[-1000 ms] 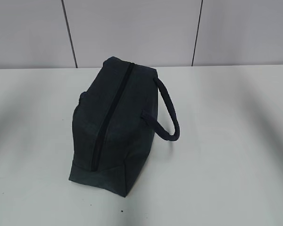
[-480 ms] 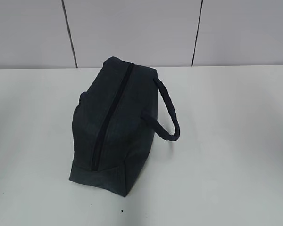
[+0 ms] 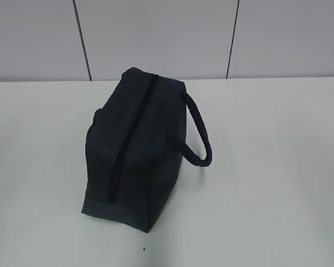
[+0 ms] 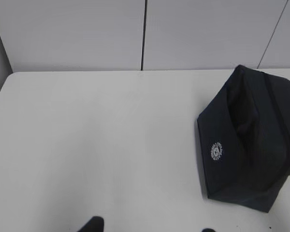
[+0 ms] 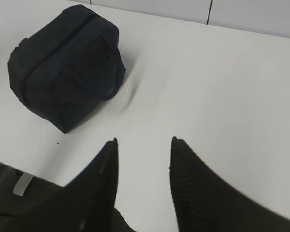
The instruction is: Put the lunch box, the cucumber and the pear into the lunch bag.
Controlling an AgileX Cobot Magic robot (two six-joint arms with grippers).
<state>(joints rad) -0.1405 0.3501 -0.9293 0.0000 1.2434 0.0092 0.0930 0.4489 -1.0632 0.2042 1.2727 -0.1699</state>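
The dark navy lunch bag (image 3: 134, 147) stands on the white table (image 3: 267, 167), its long zipper closed along the top and its padded loop handle (image 3: 199, 130) hanging to the right. The bag (image 4: 249, 145) also shows at the right of the left wrist view, a round white logo on its end. In the right wrist view the bag (image 5: 65, 65) lies at the upper left. My left gripper (image 4: 150, 227) is open over bare table, only its fingertips showing. Well back from the bag, my right gripper (image 5: 144, 141) is open and empty. The lunch box, cucumber and pear are out of view.
A grey panelled wall (image 3: 167, 39) runs behind the table. The table's near edge (image 5: 24, 166) shows at the lower left of the right wrist view. Neither arm shows in the exterior view.
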